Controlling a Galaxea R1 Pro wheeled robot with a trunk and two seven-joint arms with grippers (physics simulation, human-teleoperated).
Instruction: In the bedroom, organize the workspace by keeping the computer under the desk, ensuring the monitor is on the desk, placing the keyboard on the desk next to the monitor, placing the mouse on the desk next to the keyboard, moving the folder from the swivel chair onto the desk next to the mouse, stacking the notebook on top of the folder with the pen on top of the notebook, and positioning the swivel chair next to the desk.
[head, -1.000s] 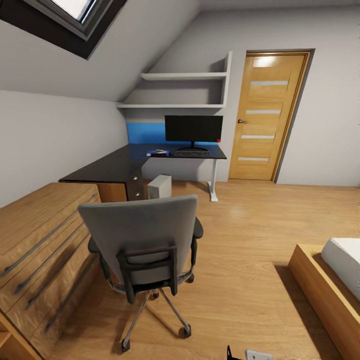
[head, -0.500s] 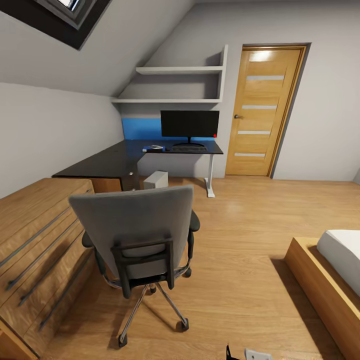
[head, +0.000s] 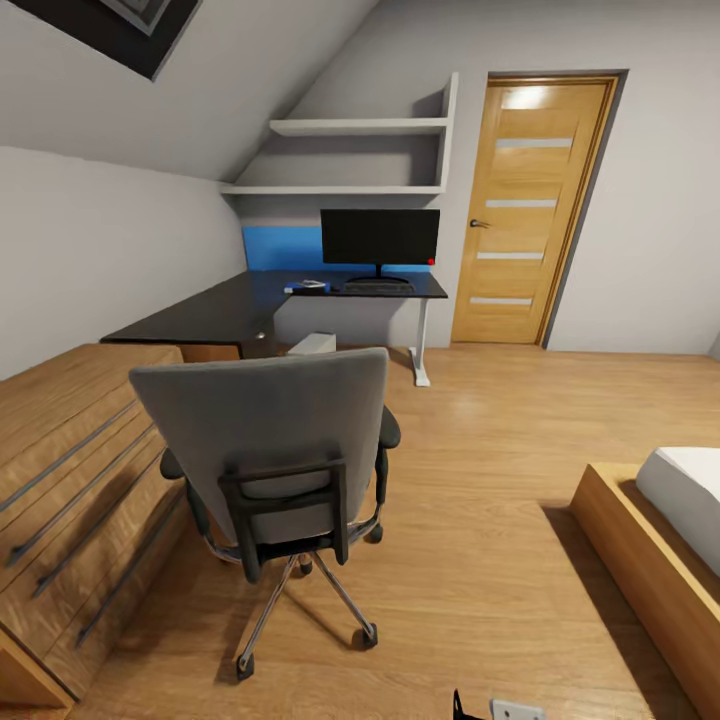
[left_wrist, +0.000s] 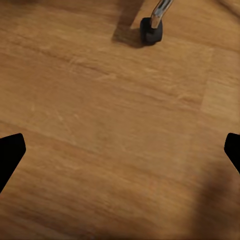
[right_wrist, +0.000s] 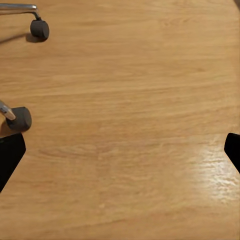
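Chair (head: 275, 440) stands in the near middle of the head view on the wooden floor (head: 480, 540), its grey back turned toward the camera, black armrests at its sides and the chrome star base on casters below. It is well apart from the desk (head: 215, 315), whose black L-shaped surface runs along the left wall and turns at the far corner under two white shelves (head: 350, 128). On the far wing of the surface stands the monitor (head: 380, 236), upright on its foot, red dot at its lower right corner. Keyboard (head: 378, 287) lies just in front of the foot. A small flat blue and pale item (head: 306, 287) lies on the surface left of the keyboard; what it is cannot be told. Computer (head: 314, 343) stands on the floor under the desk, mostly hidden by the chair back. A wooden cabinet (head: 70, 480) with long bar handles sits at near left, a door (head: 525, 210) is shut at the far right, and a bed (head: 660, 540) shows at right.

In the left wrist view the left gripper (left_wrist: 120, 152) has its jaws spread wide over bare floor, with one caster (left_wrist: 151, 31) beyond. In the right wrist view the right gripper (right_wrist: 120, 150) also has its jaws spread wide, empty, with two casters nearby.
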